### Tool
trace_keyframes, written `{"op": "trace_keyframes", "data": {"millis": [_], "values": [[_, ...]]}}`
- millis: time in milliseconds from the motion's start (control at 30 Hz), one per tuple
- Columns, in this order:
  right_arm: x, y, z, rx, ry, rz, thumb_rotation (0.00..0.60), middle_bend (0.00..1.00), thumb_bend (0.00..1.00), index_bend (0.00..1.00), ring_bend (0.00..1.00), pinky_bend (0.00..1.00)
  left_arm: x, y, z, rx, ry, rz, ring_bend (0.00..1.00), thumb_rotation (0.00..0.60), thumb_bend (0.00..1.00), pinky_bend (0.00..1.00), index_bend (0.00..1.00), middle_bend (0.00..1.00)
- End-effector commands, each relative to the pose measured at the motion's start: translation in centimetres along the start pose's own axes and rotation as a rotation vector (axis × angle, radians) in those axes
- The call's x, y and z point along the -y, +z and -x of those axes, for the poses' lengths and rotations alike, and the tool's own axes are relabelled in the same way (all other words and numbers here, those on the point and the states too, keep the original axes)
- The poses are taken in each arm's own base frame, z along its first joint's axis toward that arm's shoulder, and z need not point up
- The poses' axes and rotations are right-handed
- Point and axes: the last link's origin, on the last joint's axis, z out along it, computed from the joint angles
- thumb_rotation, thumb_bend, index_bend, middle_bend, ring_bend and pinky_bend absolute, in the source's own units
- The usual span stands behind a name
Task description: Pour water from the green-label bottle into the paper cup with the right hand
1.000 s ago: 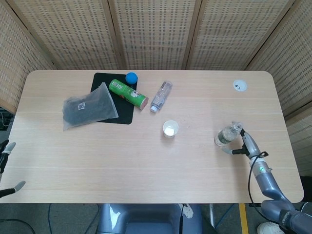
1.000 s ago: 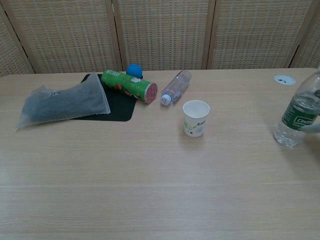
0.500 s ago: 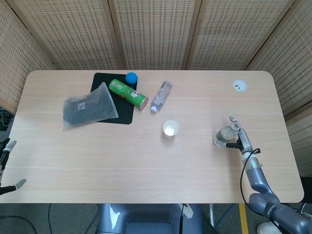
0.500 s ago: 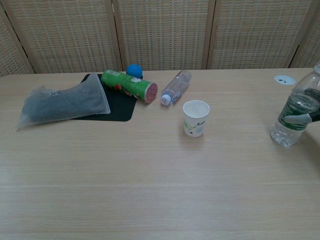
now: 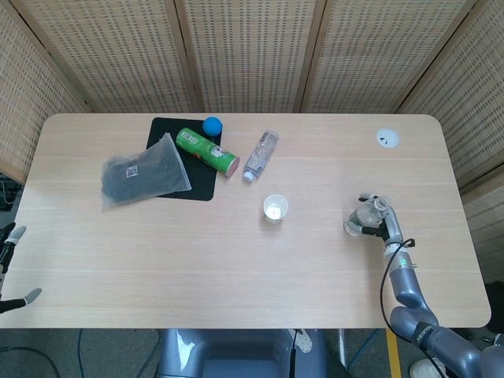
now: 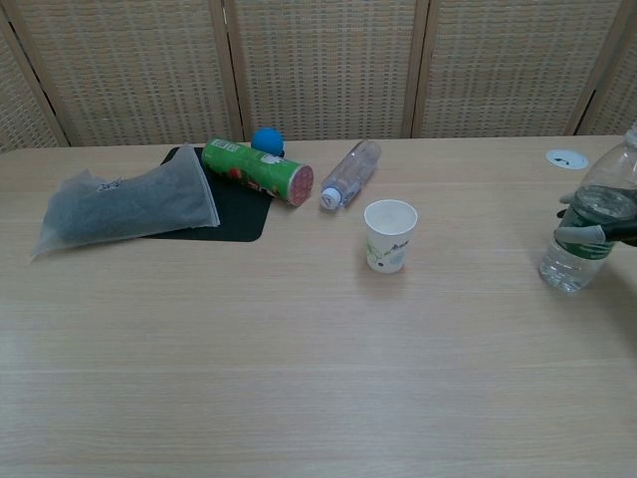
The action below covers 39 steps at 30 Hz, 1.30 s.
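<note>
The green-label bottle (image 5: 363, 220) (image 6: 590, 230) stands upright near the table's right edge, with water in its lower part. My right hand (image 5: 383, 223) comes in from the right, and its fingers (image 6: 578, 234) wrap around the label. The white paper cup (image 5: 275, 208) (image 6: 389, 235) stands upright and open-topped at the table's middle, well to the left of the bottle. My left hand (image 5: 6, 250) shows only as spread fingertips at the lower left edge of the head view, off the table and holding nothing.
A green canister (image 5: 207, 151) lies on a black mat (image 5: 201, 187) beside a blue ball (image 5: 212, 125). A grey bag (image 5: 144, 172) overlaps the mat's left side. A clear bottle (image 5: 261, 155) lies behind the cup. A white round insert (image 5: 387, 138) sits back right.
My right hand has moved in on the bottle and its fingers have wrapped around the label. The bottle has shifted slightly left. The left hand has barely moved.
</note>
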Motion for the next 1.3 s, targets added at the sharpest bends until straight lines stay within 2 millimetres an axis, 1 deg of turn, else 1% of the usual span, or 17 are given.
{"op": "trace_keyframes", "data": {"millis": [33,67,167,300,400,433,500,567,600,733,933,1100,1167,1233,1300], "values": [[-0.1,0.2,0.2,-0.008,0.012,-0.007,0.600,0.48,0.19,0.52,0.36,0.56,0.0,0.0,0.0,0.001,0.000,0.000,0.00,0.600,0.05,0.00,0.00,0.00],[-0.1,0.2,0.2,-0.011,0.016,-0.013,0.600,0.52,0.29,0.56,0.39,0.61,0.0,0.0,0.0,0.001,0.000,0.000,0.00,0.600,0.05,0.00,0.00,0.00],[0.3,0.1,0.3,-0.026,0.026,-0.052,0.600,0.56,0.44,0.59,0.43,0.69,0.0,0.1,0.1,0.001,-0.001,0.000,0.00,0.600,0.05,0.00,0.00,0.00],[1.3,0.0,0.3,-0.039,-0.018,-0.126,0.600,0.57,0.51,0.60,0.44,0.70,0.0,0.1,0.1,0.003,-0.003,0.002,0.00,0.600,0.05,0.00,0.00,0.00],[2.5,-0.2,0.4,-0.040,-0.054,-0.190,0.600,0.57,0.53,0.60,0.44,0.70,0.0,0.1,0.0,0.004,-0.006,0.003,0.00,0.600,0.05,0.00,0.00,0.00],[3.3,-0.3,0.4,-0.039,-0.087,-0.231,0.600,0.57,0.53,0.60,0.44,0.70,0.0,0.1,0.0,0.004,-0.007,0.003,0.00,0.600,0.05,0.00,0.00,0.00],[4.2,-0.4,0.5,-0.039,-0.154,-0.273,0.600,0.57,0.54,0.60,0.44,0.70,0.0,0.1,0.0,0.004,-0.010,0.003,0.00,0.600,0.05,0.00,0.00,0.00],[6.8,-0.2,0.6,-0.060,-0.400,-0.384,0.600,0.57,0.54,0.60,0.44,0.70,0.0,0.1,-0.2,0.002,-0.015,0.006,0.00,0.600,0.05,0.00,0.00,0.00],[7.7,0.0,0.6,-0.085,-0.496,-0.403,0.600,0.57,0.54,0.60,0.44,0.70,0.1,0.1,-0.2,0.002,-0.018,0.006,0.00,0.600,0.05,0.00,0.00,0.00],[9.4,-0.1,1.4,-0.109,-0.652,-0.421,0.600,0.57,0.54,0.60,0.44,0.70,0.2,0.2,-0.4,0.003,-0.025,0.005,0.00,0.600,0.05,0.00,0.00,0.00],[10.9,-0.1,2.7,-0.110,-0.773,-0.413,0.600,0.57,0.55,0.60,0.44,0.70,0.3,0.2,-0.5,0.002,-0.032,0.003,0.00,0.600,0.05,0.00,0.00,0.00],[12.2,0.1,4.3,-0.131,-0.934,-0.412,0.600,0.57,0.56,0.60,0.45,0.71,0.4,0.4,-0.5,0.009,-0.037,-0.001,0.00,0.600,0.05,0.00,0.00,0.00],[12.5,0.2,5.0,-0.140,-0.981,-0.401,0.600,0.57,0.56,0.60,0.45,0.71,0.5,0.5,-0.5,0.010,-0.038,-0.002,0.00,0.600,0.05,0.00,0.00,0.00],[12.5,0.5,6.2,-0.136,-1.071,-0.376,0.600,0.57,0.57,0.60,0.45,0.71,0.6,0.6,-0.5,0.014,-0.041,-0.009,0.00,0.600,0.05,0.00,0.00,0.00],[12.7,0.5,6.8,-0.137,-1.103,-0.351,0.600,0.57,0.59,0.60,0.45,0.72,0.7,0.7,-0.5,0.016,-0.041,-0.012,0.00,0.600,0.05,0.00,0.00,0.00]]}}
